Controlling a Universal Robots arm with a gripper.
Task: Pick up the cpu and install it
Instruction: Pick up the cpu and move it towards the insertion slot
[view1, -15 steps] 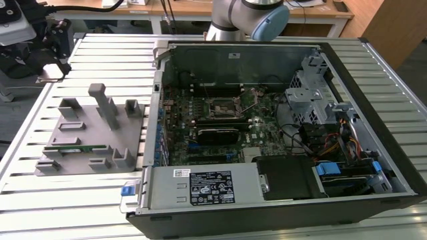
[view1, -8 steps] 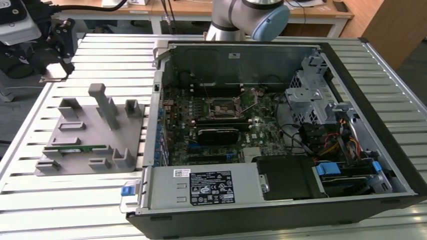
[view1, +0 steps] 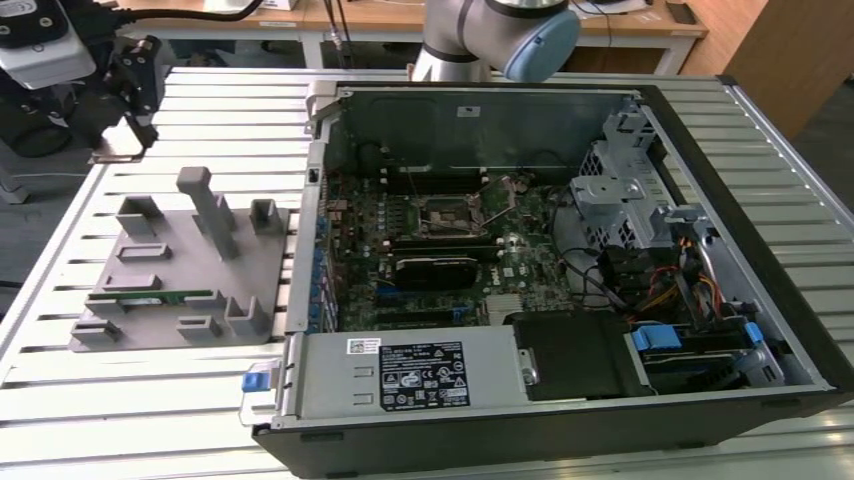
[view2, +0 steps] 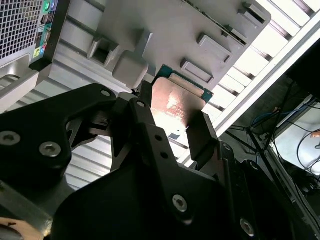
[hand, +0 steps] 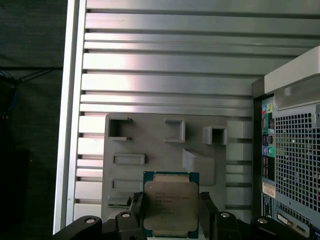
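A silver table of ribbed aluminium slats (view1: 147, 400) spreads across the exterior view, with a raised metal edge along the exterior view's right. Behind it stands a pale wooden desk with white legs (view1: 380, 20), and a brown wooden panel (view1: 787, 60) rises at the far corner on the exterior view's right. Bright light glares off the slats in both wrist views. In the first wrist view a dark floor (hand: 30, 150) lies beyond the table's rim. In the second wrist view tangled blue and black cables (view2: 272, 122) lie past that rim.
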